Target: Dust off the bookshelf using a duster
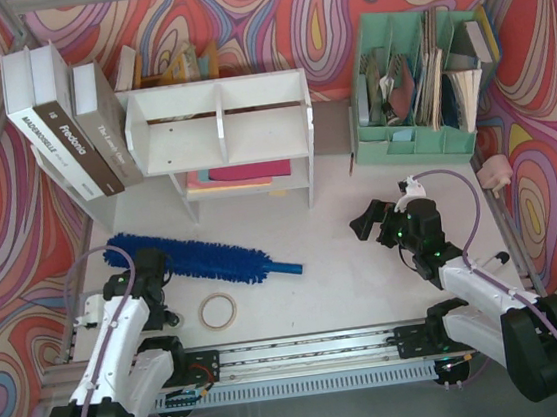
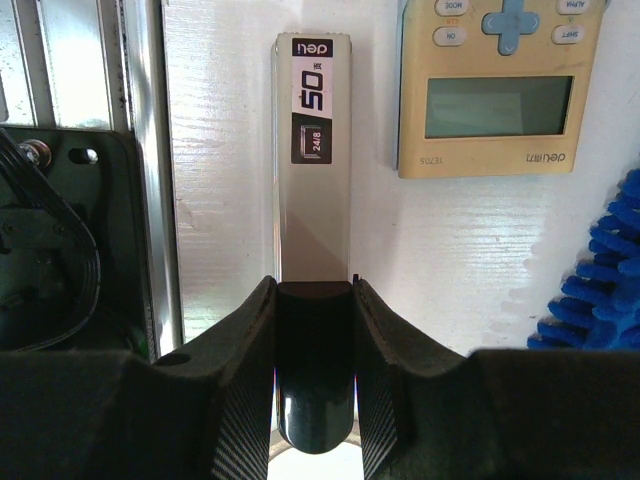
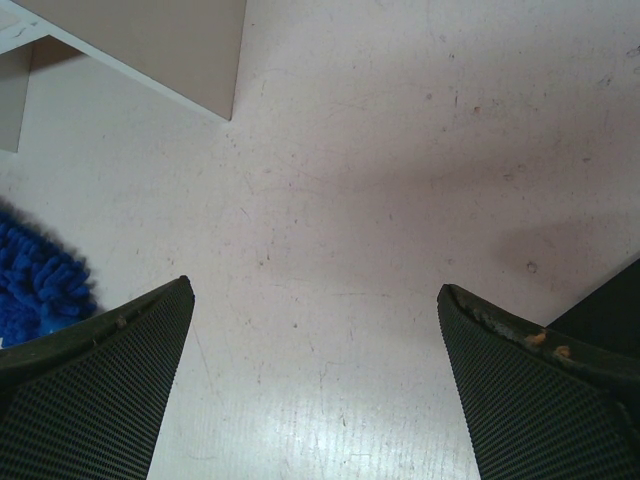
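The white bookshelf [image 1: 219,125] stands at the back middle; one of its legs [image 3: 200,50] shows in the right wrist view. The blue fluffy duster [image 1: 204,257] lies flat on the table in front of it, handle pointing right, and no gripper holds it. My left gripper [image 1: 154,288] is by the duster's left end, where its bristles [image 2: 605,280] show. The left gripper [image 2: 315,285] is shut on the black end of a silver stapler [image 2: 313,150] lying on the table. My right gripper [image 1: 380,219] hovers open [image 3: 315,290] over bare table, with duster fluff [image 3: 35,280] at the left.
Thick books [image 1: 62,122] lean at the back left. A mint-green file organizer [image 1: 425,81] stands at the back right. A tape roll [image 1: 218,310] lies near the front rail. A yellow calculator [image 2: 500,90] lies beside the stapler. A pink object [image 1: 496,172] sits at the right edge.
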Controlling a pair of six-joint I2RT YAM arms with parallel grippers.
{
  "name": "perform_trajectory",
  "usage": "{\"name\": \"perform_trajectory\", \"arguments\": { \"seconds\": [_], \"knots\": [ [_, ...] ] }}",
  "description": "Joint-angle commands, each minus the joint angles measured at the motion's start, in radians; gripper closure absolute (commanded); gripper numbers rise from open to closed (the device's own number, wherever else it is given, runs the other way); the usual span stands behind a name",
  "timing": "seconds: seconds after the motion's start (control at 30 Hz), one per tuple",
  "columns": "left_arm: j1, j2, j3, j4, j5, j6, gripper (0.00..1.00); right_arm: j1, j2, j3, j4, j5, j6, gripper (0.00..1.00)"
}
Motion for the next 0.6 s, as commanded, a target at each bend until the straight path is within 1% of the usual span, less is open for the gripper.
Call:
{"name": "perform_trajectory", "arguments": {
  "seconds": [0.0,0.23,0.3,0.37,0.4,0.47,0.57],
  "knots": [
    [0.009,-0.002,-0.009,-0.013,-0.025,0.016,0.79,0.008,-0.007,0.006,0.014,0.019,0.004,0.03],
    [0.012,-0.012,-0.008,-0.027,-0.037,0.019,0.63,0.008,-0.011,0.007,0.012,0.023,0.005,0.03],
    [0.012,-0.016,-0.009,-0.031,-0.038,0.021,0.61,0.008,-0.013,0.006,0.011,0.022,0.004,0.03],
    [0.013,-0.021,-0.009,-0.034,-0.040,0.024,0.56,0.008,-0.014,0.006,0.011,0.024,0.004,0.03],
    [0.014,-0.024,-0.009,-0.038,-0.040,0.024,0.52,0.008,-0.016,0.006,0.010,0.024,0.004,0.03],
    [0.014,-0.031,-0.006,-0.043,-0.037,0.030,0.49,0.008,-0.020,0.005,0.008,0.026,0.004,0.03],
    [0.014,-0.051,0.027,-0.069,-0.027,0.055,0.38,0.009,-0.034,0.004,0.006,0.019,-0.006,0.03]
  ]
}}
